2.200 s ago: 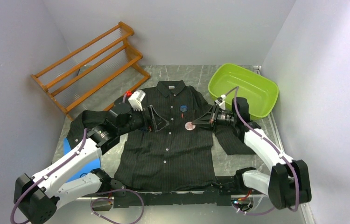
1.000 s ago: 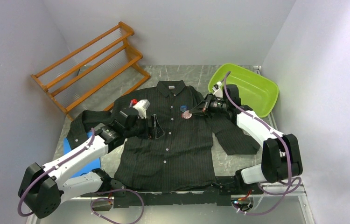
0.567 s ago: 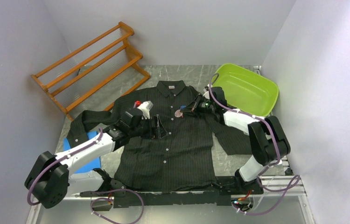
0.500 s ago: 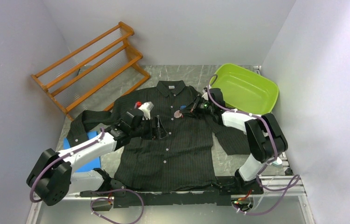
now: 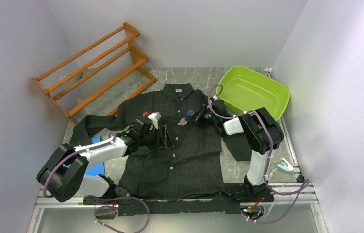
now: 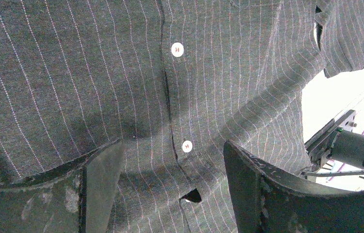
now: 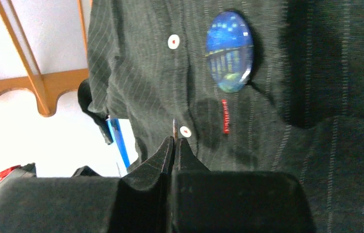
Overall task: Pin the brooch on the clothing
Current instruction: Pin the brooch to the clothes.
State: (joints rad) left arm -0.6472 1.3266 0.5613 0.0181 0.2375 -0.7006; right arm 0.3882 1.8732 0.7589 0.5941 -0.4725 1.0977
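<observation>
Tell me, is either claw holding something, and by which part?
The right claw pinches a small round brooch by its rim. The left claw stands open, holding nothing.

A black pinstriped button-up shirt (image 5: pixel 180 155) lies flat and front-up on the bench (image 5: pixel 190 75), collar farthest, sleeves spread. A small round pinkish brooch (image 5: pixel 182 123), pinched in the right claw (image 5: pixel 190 121), is over its chest.

The clothing (image 5: pixel 185 155) is matt woven cloth, the blue oval badge (image 7: pixel 229 51) glossy, the rack (image 5: pixel 132 33) varnished wood.
</observation>
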